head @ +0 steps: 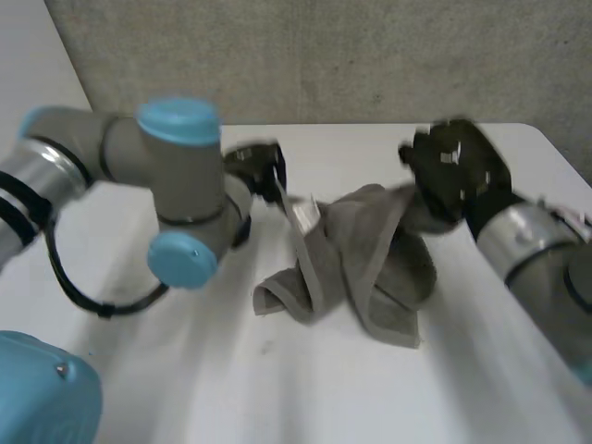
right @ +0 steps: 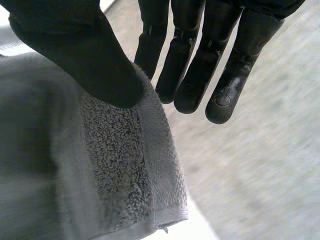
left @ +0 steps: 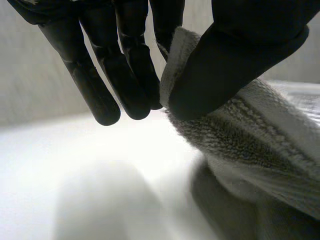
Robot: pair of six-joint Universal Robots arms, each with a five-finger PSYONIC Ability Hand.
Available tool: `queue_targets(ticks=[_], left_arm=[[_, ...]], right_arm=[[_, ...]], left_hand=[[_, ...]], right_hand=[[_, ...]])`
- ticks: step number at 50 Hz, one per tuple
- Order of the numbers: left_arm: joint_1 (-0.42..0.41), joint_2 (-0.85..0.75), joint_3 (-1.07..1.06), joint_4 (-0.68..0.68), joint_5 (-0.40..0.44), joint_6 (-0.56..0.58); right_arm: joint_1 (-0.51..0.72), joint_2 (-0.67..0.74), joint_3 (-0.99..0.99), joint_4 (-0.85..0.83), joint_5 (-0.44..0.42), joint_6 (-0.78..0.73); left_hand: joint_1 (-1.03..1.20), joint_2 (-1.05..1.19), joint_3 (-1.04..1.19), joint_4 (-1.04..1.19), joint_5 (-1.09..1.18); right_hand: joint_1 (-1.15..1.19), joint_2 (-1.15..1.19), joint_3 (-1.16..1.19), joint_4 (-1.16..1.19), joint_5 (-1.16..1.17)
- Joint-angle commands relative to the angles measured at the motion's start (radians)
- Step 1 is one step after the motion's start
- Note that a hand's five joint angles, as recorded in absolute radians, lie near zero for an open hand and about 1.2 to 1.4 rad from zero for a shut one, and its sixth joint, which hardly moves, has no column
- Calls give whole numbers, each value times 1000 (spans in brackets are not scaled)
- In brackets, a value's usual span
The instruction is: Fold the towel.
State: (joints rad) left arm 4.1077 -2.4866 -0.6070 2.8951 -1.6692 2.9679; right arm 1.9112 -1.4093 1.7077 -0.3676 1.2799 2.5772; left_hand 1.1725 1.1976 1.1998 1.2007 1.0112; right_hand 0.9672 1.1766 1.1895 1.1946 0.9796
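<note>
Towel [head: 356, 268], grey looped terry, sags bunched, its edges pinched by left hand [left: 235, 60] and right hand [right: 75, 50]

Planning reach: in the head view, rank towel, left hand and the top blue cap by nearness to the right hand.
1. Towel, pinched in the right hand.
2. Left hand, across the towel.
3. Top blue cap, farthest left.

White table [head: 277, 388] is spreading across the near part of the head view, far edge running straight below a grey speckled wall [head: 370, 55]. A paler surface [head: 37, 55] is standing at that wall's left end.
</note>
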Motion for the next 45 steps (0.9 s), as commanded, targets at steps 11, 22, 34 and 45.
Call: queue_targets(ticks=[11, 22, 34, 45], left_arm=[[141, 249, 230, 29, 22, 197], [241, 485, -530, 10, 51, 200], [287, 742, -976, 22, 152, 319], [270, 893, -979, 71, 152, 467]], right_arm=[[6, 102, -319, -188, -14, 29], [-127, 6, 82, 184, -404, -82], [-248, 21, 150, 601, -427, -504], [-251, -36, 49, 482, -406, 167]], left_hand=[[224, 199, 196, 196, 211], [224, 199, 196, 196, 211], [-419, -444, -446, -447, -432], [-777, -802, -804, -805, -790]], right_hand=[[429, 220, 207, 202, 242], [429, 220, 207, 202, 242], [-665, -874, -887, -892, -852], [-633, -842, -855, -860, -820]])
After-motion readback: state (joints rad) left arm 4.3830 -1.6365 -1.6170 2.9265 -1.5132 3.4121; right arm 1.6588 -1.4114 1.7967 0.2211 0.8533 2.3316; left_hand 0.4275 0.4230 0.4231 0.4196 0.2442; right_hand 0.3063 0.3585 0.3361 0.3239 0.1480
